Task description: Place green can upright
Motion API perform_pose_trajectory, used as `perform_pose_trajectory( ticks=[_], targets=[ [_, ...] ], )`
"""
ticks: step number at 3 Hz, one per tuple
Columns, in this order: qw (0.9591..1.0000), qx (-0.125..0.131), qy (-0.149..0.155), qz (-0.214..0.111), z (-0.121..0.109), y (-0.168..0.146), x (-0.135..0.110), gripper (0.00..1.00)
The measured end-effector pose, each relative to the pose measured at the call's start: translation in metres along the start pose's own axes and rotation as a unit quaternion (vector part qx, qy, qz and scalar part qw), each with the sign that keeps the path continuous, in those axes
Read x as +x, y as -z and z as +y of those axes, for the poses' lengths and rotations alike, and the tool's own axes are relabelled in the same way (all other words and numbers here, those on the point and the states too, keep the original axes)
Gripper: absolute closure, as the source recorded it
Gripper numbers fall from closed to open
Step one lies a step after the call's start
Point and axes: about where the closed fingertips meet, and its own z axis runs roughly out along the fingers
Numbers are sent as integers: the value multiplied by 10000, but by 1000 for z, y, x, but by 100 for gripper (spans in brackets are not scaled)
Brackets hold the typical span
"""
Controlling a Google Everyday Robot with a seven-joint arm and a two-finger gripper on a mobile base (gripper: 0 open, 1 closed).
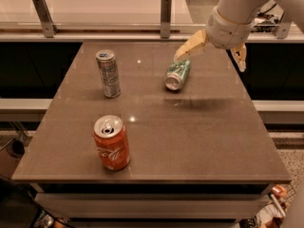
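We're looking down on a square brown table (pixel 204 141). The top is smooth and a little glossy, with small highlights from the room lights. Behind it runs a pale counter (pixel 109 4) with two upright metal posts (pixel 165 11) along its edge and dark recesses below. Speckled flooring shows at the lower right.

On to the cans. The green can (pixel 177 74) lies on its side toward the back of the table, right of centre, its silver end facing the camera and pale markings on its body. Well to its left stands a slim silver-grey can (pixel 108 74), upright and taller. Near the front left is an orange-red Coca-Cola can (pixel 111 143), also upright, pull-tab top showing.

The gripper (pixel 209 63) hangs over the back right of the table on a white rounded wrist. Its two tan, wedge-shaped fingers (pixel 190 46) are spread wide with nothing between them. One fingertip is right by the green can's far end, though whether it touches, I cannot tell.
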Motion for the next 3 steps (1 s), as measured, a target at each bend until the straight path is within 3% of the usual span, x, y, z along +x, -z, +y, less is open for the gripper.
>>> perform_pose_trajectory(
  ticks=[1,2,3],
  targets=[
    [9963,497,-651,251,9,-18,-17,0],
    [9913,818,-967,348,25,-35,-38,0],
    [9886,915,-1146,343,39,-49,-54,0]
  ],
)
